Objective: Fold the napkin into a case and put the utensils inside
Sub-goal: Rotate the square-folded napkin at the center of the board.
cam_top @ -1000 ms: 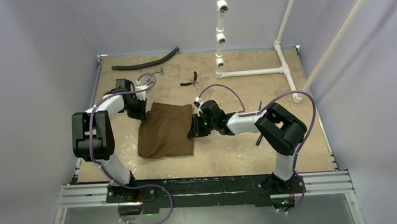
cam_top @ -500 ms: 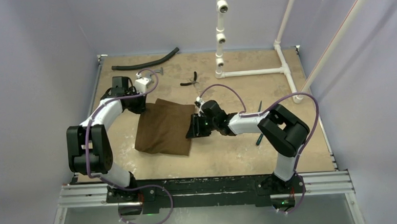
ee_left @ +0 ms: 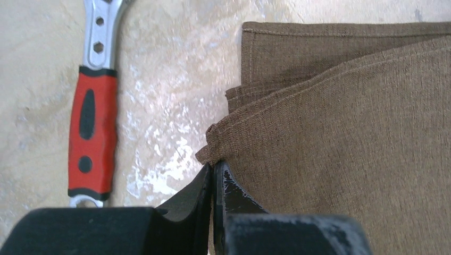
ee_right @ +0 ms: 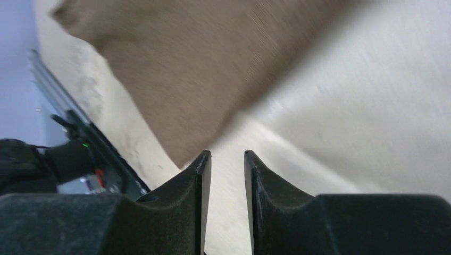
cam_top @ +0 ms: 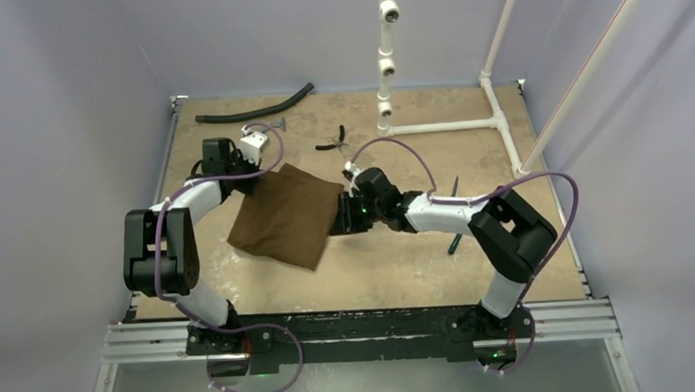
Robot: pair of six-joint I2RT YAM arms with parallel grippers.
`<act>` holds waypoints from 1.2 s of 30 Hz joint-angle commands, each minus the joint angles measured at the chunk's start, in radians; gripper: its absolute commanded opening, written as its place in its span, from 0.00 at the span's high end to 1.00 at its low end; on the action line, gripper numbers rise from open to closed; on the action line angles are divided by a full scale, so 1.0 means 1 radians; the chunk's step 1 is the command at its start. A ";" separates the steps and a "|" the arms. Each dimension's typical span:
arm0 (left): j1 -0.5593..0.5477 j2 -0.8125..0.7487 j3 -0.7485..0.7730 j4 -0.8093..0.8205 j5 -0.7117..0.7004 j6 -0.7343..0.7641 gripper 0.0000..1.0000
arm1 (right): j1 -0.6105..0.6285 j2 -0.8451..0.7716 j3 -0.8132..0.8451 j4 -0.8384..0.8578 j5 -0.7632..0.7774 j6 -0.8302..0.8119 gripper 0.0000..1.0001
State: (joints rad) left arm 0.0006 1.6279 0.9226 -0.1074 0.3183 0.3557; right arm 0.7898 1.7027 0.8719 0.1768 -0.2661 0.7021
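The dark-brown napkin [cam_top: 284,215] lies folded and skewed on the table. It also shows in the left wrist view [ee_left: 345,133] and, blurred, in the right wrist view [ee_right: 202,69]. My left gripper [cam_top: 255,177] is shut on the napkin's far-left corner [ee_left: 213,158]. My right gripper [cam_top: 336,223] is by the napkin's right edge. Its jaws stand slightly apart with bare table between them [ee_right: 223,156]. Slim dark utensils [cam_top: 454,190] lie to the right, partly hidden behind my right arm. A second piece [cam_top: 452,243] lies nearer, and no blue spoon bowl can be made out.
A red-handled wrench [ee_left: 91,135] lies just left of the held corner. Small black pliers [cam_top: 332,141] and a black hose [cam_top: 254,107] lie at the back. A white pipe frame [cam_top: 439,126] stands at the back right.
The napkin has swung clockwise: its far-left corner went back with my left gripper, its near edge went left. My right gripper stayed by the right edge.
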 commanded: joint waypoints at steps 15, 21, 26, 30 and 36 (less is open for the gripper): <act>-0.031 0.022 0.087 0.027 0.057 0.007 0.56 | -0.041 0.358 0.227 0.287 -0.249 0.049 0.79; -0.032 0.004 0.146 -0.125 0.155 0.008 0.16 | -0.041 0.339 0.195 0.335 -0.262 0.061 0.76; -0.027 0.137 0.203 -0.199 0.158 -0.002 0.33 | -0.041 0.332 0.174 0.358 -0.267 0.079 0.76; -0.023 0.244 0.243 -0.195 0.153 -0.043 0.62 | -0.041 0.324 0.151 0.386 -0.265 0.092 0.76; -0.024 0.291 0.261 -0.145 0.079 -0.091 0.65 | -0.041 0.324 0.119 0.418 -0.270 0.102 0.77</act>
State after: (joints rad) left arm -0.0227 1.9053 1.1740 -0.2642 0.4438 0.3069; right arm 0.7460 2.0541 1.0187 0.5770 -0.5171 0.7952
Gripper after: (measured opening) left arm 0.351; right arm 0.234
